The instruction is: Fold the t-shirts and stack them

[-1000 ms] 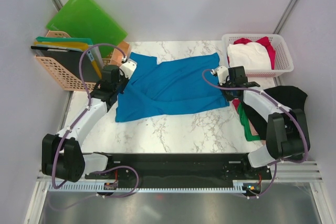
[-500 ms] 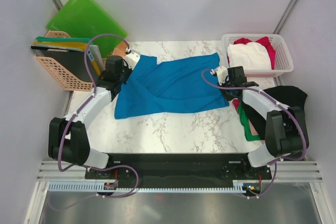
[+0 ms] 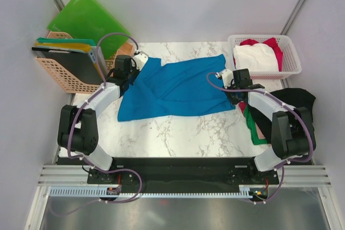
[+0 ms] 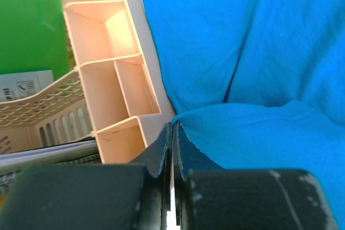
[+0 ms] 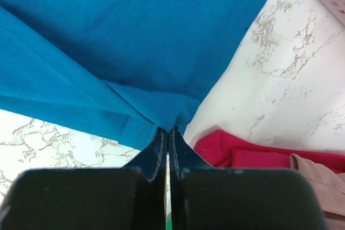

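left arm (image 3: pixel 99 98): elbow folded back near its base, forearm stretched forward and inward, wrist over the far left of the table. 
left gripper (image 4: pixel 172 127): jaws closed, tips together, pinching an edge of the shirt (image 4: pixel 259 52). 
right arm (image 3: pixel 267 103): elbow bent out to the right (upper link close by its base), forearm angled forward and inward. 
right gripper (image 5: pixel 168 130): jaws closed tip to tip on a bunched corner of the shirt. 
The right gripper sits low, the left one higher, both pointing away from the bases.
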`<state>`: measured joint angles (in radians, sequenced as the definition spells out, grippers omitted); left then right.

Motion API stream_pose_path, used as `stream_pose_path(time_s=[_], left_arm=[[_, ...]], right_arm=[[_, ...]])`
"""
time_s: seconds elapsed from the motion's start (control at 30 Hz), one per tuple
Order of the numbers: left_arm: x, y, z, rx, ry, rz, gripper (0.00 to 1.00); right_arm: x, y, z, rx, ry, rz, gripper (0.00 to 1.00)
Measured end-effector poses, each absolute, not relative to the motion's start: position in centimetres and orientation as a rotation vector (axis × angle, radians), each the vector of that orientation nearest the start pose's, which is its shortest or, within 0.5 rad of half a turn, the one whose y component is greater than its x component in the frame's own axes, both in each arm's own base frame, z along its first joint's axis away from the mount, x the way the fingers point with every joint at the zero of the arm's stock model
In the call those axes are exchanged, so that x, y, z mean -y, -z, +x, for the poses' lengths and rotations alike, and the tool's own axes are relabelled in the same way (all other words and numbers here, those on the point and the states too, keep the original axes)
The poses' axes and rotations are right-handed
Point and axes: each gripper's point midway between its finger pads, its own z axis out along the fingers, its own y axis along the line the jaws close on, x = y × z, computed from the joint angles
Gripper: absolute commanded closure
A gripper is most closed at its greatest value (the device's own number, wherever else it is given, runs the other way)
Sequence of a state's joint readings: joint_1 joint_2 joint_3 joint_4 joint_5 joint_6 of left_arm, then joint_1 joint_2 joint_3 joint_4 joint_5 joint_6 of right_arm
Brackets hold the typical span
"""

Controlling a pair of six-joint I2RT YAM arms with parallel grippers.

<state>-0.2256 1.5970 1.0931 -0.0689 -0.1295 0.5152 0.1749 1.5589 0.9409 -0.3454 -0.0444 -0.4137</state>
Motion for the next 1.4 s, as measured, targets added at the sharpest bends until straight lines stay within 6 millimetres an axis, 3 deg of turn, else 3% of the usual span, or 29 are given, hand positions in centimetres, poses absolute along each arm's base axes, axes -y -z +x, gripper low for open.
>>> stream_pose_path(time_s=[0.63,0.73,0.77,0.87,0.97,1.2,1.4], left_arm=[[6.5,-11.1,49.8,-2.041,-0.353,0.750,0.98],[6.4,-10.3,50.2,-2.050,-0.367,0.762,0.66],[6.3,-10.1,50.2,-2.054,-0.373,0.768,0.50],[6.0,-10.0,50.3,-2.056,-0.395,0.769,0.42],[5.9,-10.4,50.5,-2.038,-0.412,0.769,0.39],[4.8,-11.8,47.7,-2.030,-0.451,0.781,0.38],[6.4,-17.0,43.3,-1.959,-0.280,0.768,0.36]], right_arm=[[-5.4,-4.7,35.5,-2.444,0.034,-0.759,1.00],[-5.4,-4.6,35.6,-2.446,0.034,-0.760,1.00],[-5.4,-4.5,35.6,-2.446,0.034,-0.760,1.00],[-5.4,-4.6,35.6,-2.446,0.034,-0.760,1.00],[-5.4,-4.6,35.6,-2.445,0.033,-0.760,1.00],[-5.4,-4.4,35.4,-2.449,0.029,-0.762,1.00],[-5.5,-4.4,35.4,-2.446,0.024,-0.762,1.00]])
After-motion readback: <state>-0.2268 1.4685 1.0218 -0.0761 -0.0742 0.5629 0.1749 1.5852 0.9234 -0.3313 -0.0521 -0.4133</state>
